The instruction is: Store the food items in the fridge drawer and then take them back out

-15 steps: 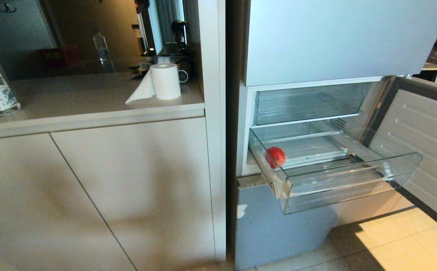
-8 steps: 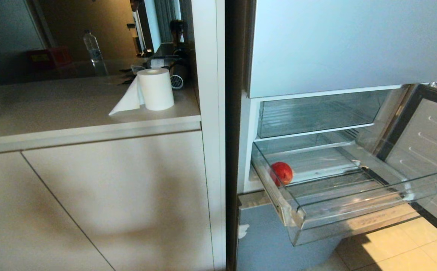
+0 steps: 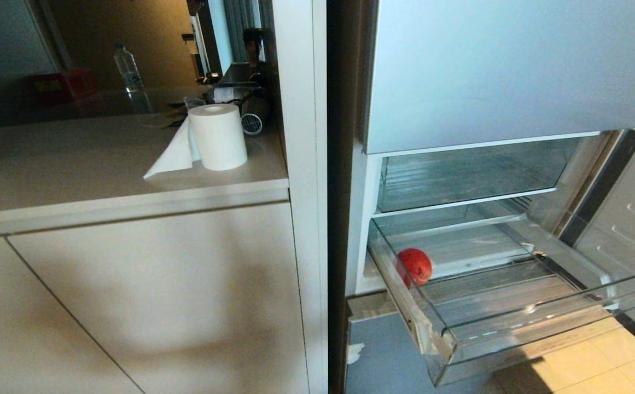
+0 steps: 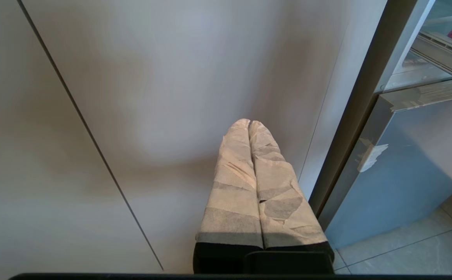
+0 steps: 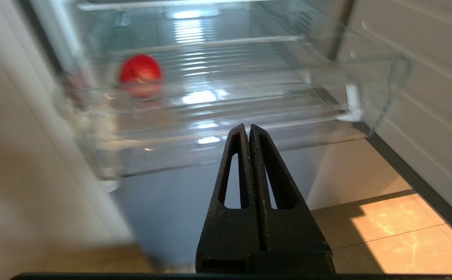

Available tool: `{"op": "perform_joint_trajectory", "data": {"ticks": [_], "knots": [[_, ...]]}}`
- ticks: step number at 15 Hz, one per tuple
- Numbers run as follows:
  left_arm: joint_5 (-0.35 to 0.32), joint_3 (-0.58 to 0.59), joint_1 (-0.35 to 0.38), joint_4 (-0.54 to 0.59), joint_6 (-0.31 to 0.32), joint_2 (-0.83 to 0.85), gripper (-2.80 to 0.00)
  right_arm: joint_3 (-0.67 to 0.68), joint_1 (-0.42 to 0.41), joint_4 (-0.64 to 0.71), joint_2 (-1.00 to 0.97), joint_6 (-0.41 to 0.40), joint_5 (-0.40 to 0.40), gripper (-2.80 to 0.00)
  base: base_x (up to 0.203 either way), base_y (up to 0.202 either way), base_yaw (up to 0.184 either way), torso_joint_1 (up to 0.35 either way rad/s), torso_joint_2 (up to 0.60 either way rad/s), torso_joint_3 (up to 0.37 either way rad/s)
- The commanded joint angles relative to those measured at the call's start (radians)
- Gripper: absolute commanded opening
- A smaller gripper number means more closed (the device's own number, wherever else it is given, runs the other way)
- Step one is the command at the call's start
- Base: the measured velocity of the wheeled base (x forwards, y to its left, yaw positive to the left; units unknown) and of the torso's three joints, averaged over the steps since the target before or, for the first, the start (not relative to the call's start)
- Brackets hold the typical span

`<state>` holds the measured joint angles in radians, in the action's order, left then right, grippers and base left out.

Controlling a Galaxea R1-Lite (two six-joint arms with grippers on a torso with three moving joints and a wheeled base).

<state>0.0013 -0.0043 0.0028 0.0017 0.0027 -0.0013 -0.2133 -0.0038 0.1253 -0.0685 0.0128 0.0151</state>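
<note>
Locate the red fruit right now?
In the head view, the red fruit sits inside the pulled-out clear fridge drawer, at its left rear corner against the left wall, below the upper clear drawer. Neither gripper touches it.

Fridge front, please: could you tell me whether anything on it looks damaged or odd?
Yes: the pale-blue bottom door has a white chipped patch near its left edge, where the finish looks flaked. The pulled-out fridge drawer looks intact.

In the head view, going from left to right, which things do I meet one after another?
Water bottle → paper towel roll → white cabinet side panel → red apple in the clear fridge drawer → open fridge door.
</note>
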Motion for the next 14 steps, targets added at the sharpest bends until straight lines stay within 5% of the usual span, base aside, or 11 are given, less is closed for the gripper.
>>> {"op": "perform_joint_trajectory", "data": {"ticks": [1, 6, 9, 10, 12, 14], "knots": [[0.000, 0.000, 0.000, -0.002, 0.000, 0.000, -2.80, -0.174, 0.000, 0.080, -0.242, 0.008, 0.078, -2.80, 0.000, 0.000, 0.000, 0.000, 0.00, 0.000], [0.000, 0.000, 0.000, -0.002, 0.000, 0.000, -2.80, -0.467, 0.022, 0.099, -0.837, 0.041, 0.286, -2.80, 0.000, 0.000, 0.000, 0.000, 0.00, 0.000], [0.000, 0.000, 0.000, -0.002, 0.000, 0.000, -2.80, -0.619, 0.141, 0.081, -1.130, 0.091, 0.360, -2.80, 0.000, 0.000, 0.000, 0.000, 0.00, 0.000], [0.000, 0.000, 0.000, -0.002, 0.000, 0.000, -2.80, -0.654, 0.180, 0.061, -1.211, 0.108, 0.365, 0.00, 0.000, 0.000, 0.000, 0.000, 0.00, 0.000], [0.000, 0.000, 0.000, -0.002, 0.000, 0.000, -2.80, -0.696, 0.253, -0.028, -1.361, 0.144, 0.318, 0.00, 0.000, 0.000, 0.000, 0.000, 0.00, 0.000], [0.000, 0.000, 0.000, -0.002, 0.000, 0.000, -2.80, -0.712, 0.320, -0.126, -1.471, 0.182, 0.141, 0.00, 0.000, 0.000, 0.000, 0.000, 0.00, 0.000]]}}
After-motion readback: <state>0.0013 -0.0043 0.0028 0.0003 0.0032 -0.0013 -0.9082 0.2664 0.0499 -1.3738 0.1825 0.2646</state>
